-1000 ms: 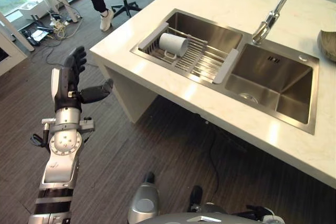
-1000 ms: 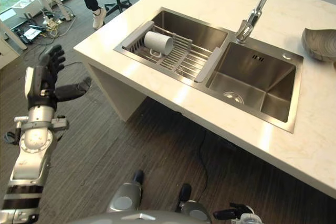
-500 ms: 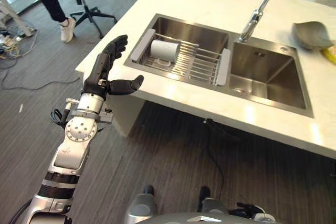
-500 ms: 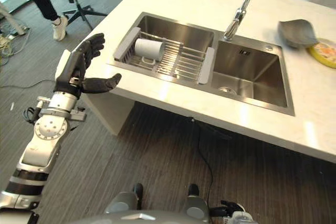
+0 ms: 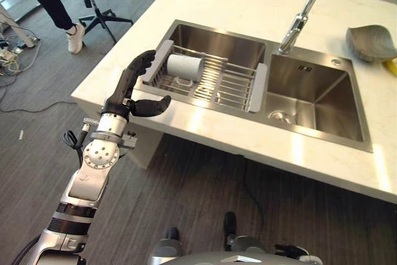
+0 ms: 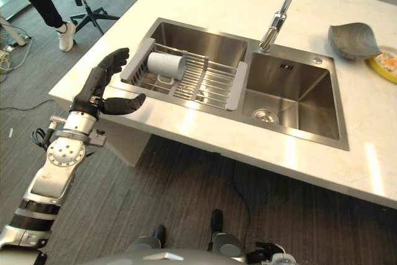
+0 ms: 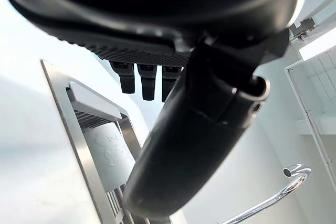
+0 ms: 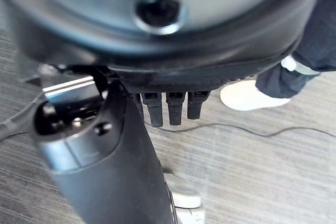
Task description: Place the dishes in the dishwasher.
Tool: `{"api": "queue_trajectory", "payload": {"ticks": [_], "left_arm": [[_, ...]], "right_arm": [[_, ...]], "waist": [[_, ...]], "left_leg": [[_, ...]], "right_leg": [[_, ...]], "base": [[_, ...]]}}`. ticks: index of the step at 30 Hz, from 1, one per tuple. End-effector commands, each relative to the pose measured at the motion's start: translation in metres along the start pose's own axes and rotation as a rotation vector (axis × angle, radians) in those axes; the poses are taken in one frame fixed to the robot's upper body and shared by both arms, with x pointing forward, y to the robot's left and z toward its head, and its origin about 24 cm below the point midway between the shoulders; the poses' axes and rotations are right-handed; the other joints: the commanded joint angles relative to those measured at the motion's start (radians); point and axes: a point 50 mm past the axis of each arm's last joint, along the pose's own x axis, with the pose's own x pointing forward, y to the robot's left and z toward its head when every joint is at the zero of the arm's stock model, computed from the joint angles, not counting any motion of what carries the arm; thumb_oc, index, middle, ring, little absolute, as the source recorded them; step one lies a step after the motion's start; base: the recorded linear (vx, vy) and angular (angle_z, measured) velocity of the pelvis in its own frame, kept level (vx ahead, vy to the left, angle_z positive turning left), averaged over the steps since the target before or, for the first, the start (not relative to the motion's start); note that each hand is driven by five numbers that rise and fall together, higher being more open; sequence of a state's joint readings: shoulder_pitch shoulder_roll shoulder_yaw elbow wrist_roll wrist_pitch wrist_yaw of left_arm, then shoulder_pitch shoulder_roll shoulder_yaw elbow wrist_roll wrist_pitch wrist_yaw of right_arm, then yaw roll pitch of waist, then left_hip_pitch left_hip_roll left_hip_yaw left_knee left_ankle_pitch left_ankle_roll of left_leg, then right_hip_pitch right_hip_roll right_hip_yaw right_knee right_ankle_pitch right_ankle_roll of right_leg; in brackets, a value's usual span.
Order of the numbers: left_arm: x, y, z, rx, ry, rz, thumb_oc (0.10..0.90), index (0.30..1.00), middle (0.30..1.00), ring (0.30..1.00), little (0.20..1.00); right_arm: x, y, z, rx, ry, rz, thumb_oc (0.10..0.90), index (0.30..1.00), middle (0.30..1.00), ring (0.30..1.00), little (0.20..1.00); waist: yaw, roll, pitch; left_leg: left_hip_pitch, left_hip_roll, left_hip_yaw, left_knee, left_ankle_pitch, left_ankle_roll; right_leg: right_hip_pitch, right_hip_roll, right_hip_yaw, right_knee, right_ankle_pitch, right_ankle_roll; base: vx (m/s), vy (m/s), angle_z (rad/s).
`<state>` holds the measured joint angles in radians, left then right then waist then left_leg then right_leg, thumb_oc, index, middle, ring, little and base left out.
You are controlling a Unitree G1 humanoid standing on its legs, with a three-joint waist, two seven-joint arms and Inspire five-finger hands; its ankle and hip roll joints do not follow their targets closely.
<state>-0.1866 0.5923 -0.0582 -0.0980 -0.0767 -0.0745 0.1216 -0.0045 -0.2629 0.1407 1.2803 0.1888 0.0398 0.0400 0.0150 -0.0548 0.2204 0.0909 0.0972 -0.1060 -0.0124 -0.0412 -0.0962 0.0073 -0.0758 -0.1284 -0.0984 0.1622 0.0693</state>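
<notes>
A: Where is the mug (image 5: 185,67) located relative to the left hand (image 5: 132,89)?

B: It is seen lying on its side in the drying rack (image 5: 214,81) over the left basin of the sink (image 5: 322,94), handle down, its long axis running along the rack. The left hand is held beside the rack's near end, fingers extended, thumb spread, nothing grasped; the mug lies just beyond the fingertips, toward the faucet (image 5: 303,13).

A: And the right hand (image 8: 157,103)?

B: It is recorded over the floor, fingers straight, empty. The left is judged nearer.
</notes>
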Motion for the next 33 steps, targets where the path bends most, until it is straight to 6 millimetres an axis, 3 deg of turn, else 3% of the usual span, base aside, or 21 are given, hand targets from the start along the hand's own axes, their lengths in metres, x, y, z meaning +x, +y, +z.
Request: {"api": "queue_trajectory", "payload": {"ticks": [1,3,4,5,6,7,9,10,13,14,19,29,33], "left_arm": [[0.024,0.015,0.062,0.016,-0.319,0.082,0.8,0.9,0.9,0.9,0.9],[0.024,0.014,0.061,0.015,-0.313,0.077,0.8,0.9,0.9,0.9,0.9],[0.024,0.012,0.06,0.011,-0.307,0.07,0.8,0.9,0.9,0.9,0.9],[0.024,0.012,0.06,0.011,-0.307,0.07,0.8,0.9,0.9,0.9,0.9],[0.025,0.011,0.06,0.006,-0.304,0.068,0.8,0.9,0.9,0.9,0.9],[0.025,0.011,0.06,0.006,-0.304,0.068,0.8,0.9,0.9,0.9,0.9],[0.025,0.012,0.058,0.004,-0.298,0.078,0.8,0.9,0.9,0.9,0.9],[0.028,0.013,0.057,0.024,-0.291,0.081,0.8,0.9,0.9,0.9,0.9],[0.025,0.012,0.052,0.055,-0.269,0.059,0.8,0.9,0.9,0.9,0.9],[0.023,0.013,0.051,0.07,-0.266,0.058,0.8,0.9,0.9,0.9,0.9],[0.029,0.007,0.053,0.071,-0.276,0.021,0.8,0.9,0.9,0.9,0.9],[0.032,0.01,0.047,0.114,-0.245,0.006,0.8,0.9,0.9,0.9,0.9],[0.043,0.011,0.058,0.247,-0.291,-0.031,0.8,0.9,0.9,0.9,0.9]], "right_arm": [[-0.001,-0.013,0.005,-0.044,-0.029,-0.036,0.8,0.9,0.9,0.9,0.9],[-0.001,-0.012,0.007,-0.038,-0.041,-0.035,0.8,0.9,0.9,0.9,0.9],[-0.002,-0.013,0.008,-0.032,-0.051,-0.038,0.8,0.9,0.9,0.9,0.9],[-0.002,-0.013,0.008,-0.032,-0.051,-0.038,0.8,0.9,0.9,0.9,0.9],[-0.002,-0.016,0.01,-0.033,-0.067,-0.05,0.8,0.9,0.9,0.9,0.9],[-0.002,-0.016,0.01,-0.033,-0.067,-0.05,0.8,0.9,0.9,0.9,0.9],[-0.002,-0.018,0.016,-0.041,-0.084,-0.057,0.8,0.9,0.9,0.9,0.9],[-0.003,-0.023,0.021,-0.041,-0.092,-0.078,0.8,0.9,0.9,0.9,0.9],[-0.003,-0.027,0.02,-0.037,-0.078,-0.081,0.8,0.9,0.9,0.9,0.9],[-0.003,-0.03,0.016,-0.039,-0.067,-0.092,0.8,0.9,0.9,0.9,0.9],[-0.002,-0.02,0.01,-0.009,-0.055,-0.06,0.8,0.9,0.9,0.9,0.9],[-0.002,-0.013,-0.009,-0.02,0.008,-0.031,0.8,0.9,0.9,0.9,0.9],[-0.003,-0.018,-0.01,-0.018,0.011,-0.038,0.8,0.9,0.9,0.9,0.9]], "waist": [[0.015,-0.007,-0.039],[0.013,-0.007,-0.042],[0.011,-0.007,-0.041],[0.009,-0.007,-0.039],[0.025,-0.008,-0.01],[0.025,-0.008,-0.01],[0.034,-0.01,0.015],[0.044,-0.007,0.02],[0.056,0.023,-0.013],[0.057,0.03,-0.02],[0.023,0.039,-0.063],[0.014,0.019,-0.098],[-0.001,0.018,-0.109]], "left_leg": [[-0.041,0.009,-0.057,0.073,-0.064,-0.015],[-0.038,0.023,-0.062,0.085,-0.064,-0.025],[-0.058,0.035,-0.065,0.164,-0.056,-0.043],[-0.063,0.035,-0.068,0.174,-0.06,-0.044],[-0.142,0.021,-0.08,0.359,0.027,-0.047],[-0.142,0.021,-0.08,0.359,0.027,-0.047],[-0.223,-0.016,-0.095,0.504,0.059,-0.033],[-0.296,-0.022,-0.092,0.464,0.052,-0.032],[-0.268,0.008,-0.092,0.199,0.043,-0.028],[-0.253,0.018,-0.09,0.163,0.08,-0.036],[-0.154,0.02,-0.036,0.032,0.065,-0.026],[-0.068,-0.001,0.03,-0.058,0.054,0.006],[-0.048,-0.005,0.063,-0.07,0.042,0.01]], "right_leg": [[-0.063,-0.069,0.011,0.201,-0.185,0.108],[-0.055,-0.06,0.001,0.212,-0.201,0.1],[-0.023,-0.047,-0.02,0.213,-0.225,0.077],[-0.021,-0.046,-0.022,0.212,-0.225,0.077],[0.017,-0.038,-0.03,0.206,-0.233,0.047],[0.017,-0.038,-0.03,0.206,-0.233,0.047],[0.037,-0.033,-0.032,0.201,-0.241,0.03],[0.054,-0.032,-0.029,0.19,-0.253,0.036],[0.066,-0.023,-0.012,0.179,-0.277,0.061],[0.073,-0.018,-0.005,0.183,-0.289,0.063],[0.055,-0.051,0.016,0.197,-0.263,0.091],[0.059,-0.094,0.05,0.128,-0.209,0.13],[0.052,-0.106,0.068,0.09,-0.176,0.144]], "base": [[0.15,-0.213,0.42],[0.14,-0.194,0.35],[0.09,-0.138,0.32],[0.14,-0.28,0.51],[0.04,-0.142,0.37],[0.03,-0.188,0.38],[0.04,-0.089,0.22],[0.16,-0.016,0.08],[0.25,0.093,-0.02],[0.17,0.135,-0.13],[0.11,0.162,-0.29],[0.05,0.092,-0.31],[0.03,0.055,-0.15]]}}
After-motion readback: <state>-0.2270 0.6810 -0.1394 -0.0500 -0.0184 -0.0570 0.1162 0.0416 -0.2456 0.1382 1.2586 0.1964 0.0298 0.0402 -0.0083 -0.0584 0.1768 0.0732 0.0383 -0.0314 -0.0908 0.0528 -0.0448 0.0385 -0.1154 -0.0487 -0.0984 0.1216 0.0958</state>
